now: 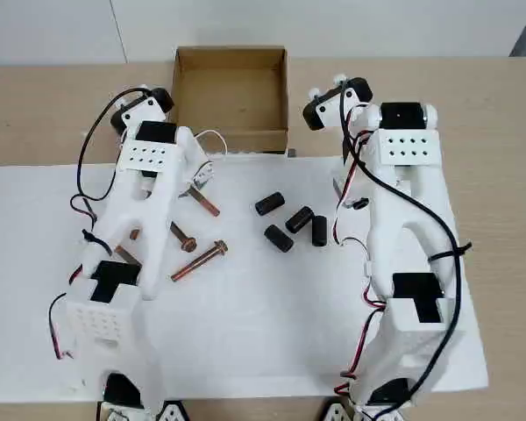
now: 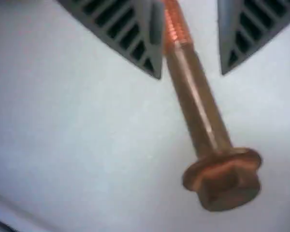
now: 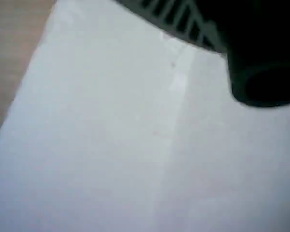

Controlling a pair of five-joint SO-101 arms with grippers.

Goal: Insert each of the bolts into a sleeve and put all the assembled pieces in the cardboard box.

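Light: bright, even, diffuse, from overhead. Shadows: faint, soft-edged, on white sheet (image 1: pixel 263 316). Mild glare off sheet.

The left arm (image 1: pixel 149 206) runs from its base at the lower left of the high view up toward the upper left. There its wrist (image 1: pixel 142 110) folds over, so the left hand (image 1: pixel 197 180) points downward and toward the frame's middle. In the left wrist view its two dark ribbed fingers (image 2: pixel 130 34) stand apart with a clear gap between them. The right arm (image 1: pixel 408 206) mirrors this pose, running from the lower right to the upper right, bent at the wrist. The right hand (image 1: pixel 349 197) hangs low on the arm's inner side; part of a ribbed finger shows at the top of the right wrist view.
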